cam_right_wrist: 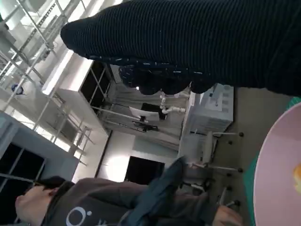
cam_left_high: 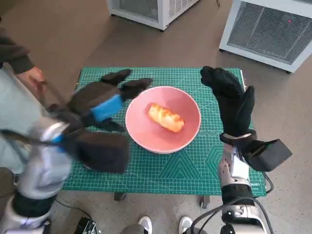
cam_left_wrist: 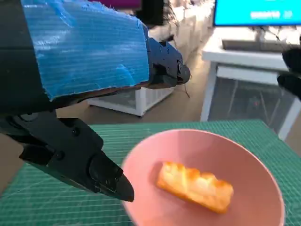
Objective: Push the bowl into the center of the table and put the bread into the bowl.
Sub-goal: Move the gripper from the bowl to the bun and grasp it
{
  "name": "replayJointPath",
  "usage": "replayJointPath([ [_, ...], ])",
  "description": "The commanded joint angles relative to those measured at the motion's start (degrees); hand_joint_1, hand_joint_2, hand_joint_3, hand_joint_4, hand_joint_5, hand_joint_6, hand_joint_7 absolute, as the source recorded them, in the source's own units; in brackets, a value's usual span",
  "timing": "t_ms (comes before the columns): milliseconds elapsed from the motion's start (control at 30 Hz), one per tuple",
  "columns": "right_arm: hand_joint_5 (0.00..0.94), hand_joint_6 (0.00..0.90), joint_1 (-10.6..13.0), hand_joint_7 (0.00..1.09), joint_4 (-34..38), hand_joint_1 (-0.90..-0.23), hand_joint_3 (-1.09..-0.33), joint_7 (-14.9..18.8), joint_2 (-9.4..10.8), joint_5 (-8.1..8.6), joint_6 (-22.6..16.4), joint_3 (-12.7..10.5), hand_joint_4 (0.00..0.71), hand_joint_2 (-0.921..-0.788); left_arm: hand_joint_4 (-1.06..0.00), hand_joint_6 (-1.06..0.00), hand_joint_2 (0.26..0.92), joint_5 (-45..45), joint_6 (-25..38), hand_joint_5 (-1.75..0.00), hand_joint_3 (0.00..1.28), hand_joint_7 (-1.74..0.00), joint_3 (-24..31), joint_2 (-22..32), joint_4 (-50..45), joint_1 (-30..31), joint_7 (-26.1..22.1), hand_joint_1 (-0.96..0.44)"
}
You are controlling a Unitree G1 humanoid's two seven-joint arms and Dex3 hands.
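Green gridded mat [cam_left_high: 161, 168] covers the counter. Left robot hand [cam_left_high: 105, 105]: fingers apart, holding nothing, just left of the bowl [cam_left_high: 146, 131], one fingertip near its far-left rim. Right robot hand [cam_left_high: 231, 100]: fingers spread wide, empty, raised just right of the bowl. Bowl: pink, near the mat's middle. Bread [cam_left_high: 166, 117]: golden, lying inside the bowl. Person's hand [cam_left_high: 30, 78]: at the far left edge. White cabinets [cam_left_high: 263, 29]: on the floor beyond.

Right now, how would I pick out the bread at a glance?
Find the green cutting mat covering the table; a pink bowl sits near its middle. The bread lies inside: a golden, glazed oblong, the only thing in the bowl.
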Motion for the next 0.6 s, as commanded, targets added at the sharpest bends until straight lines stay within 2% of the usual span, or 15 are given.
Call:
replayJointPath([
  [33,0.005,0.076,0.95,0.55,-0.02,-0.727,-0.801,0.02,0.4,0.04,1.63,0.26,0.279,-0.921,-0.07,-0.2,0.686,-1.68,0.28,0.0,0.0,0.0,3.91,3.66,-2.38,4.28,-1.13,-0.21],
  [333,0.004,0.076,1.04,0.54,-0.18,-0.726,-0.792,0.74,0.72,0.53,2.5,0.4,0.279,-0.921,-0.06,-0.2,0.687,-1.17,-0.67,0.0,0.0,0.0,7.97,8.46,-5.33,12.62,-0.94,-0.23],
  [600,0.004,0.078,0.66,0.54,0.41,-0.726,-0.789,1.72,0.67,0.88,2.95,0.18,0.28,-0.921,-0.06,-0.2,0.691,-0.63,0.09,0.0,0.0,0.0,7.61,10.85,-6.7,18.23,-2.72,-0.22],
])
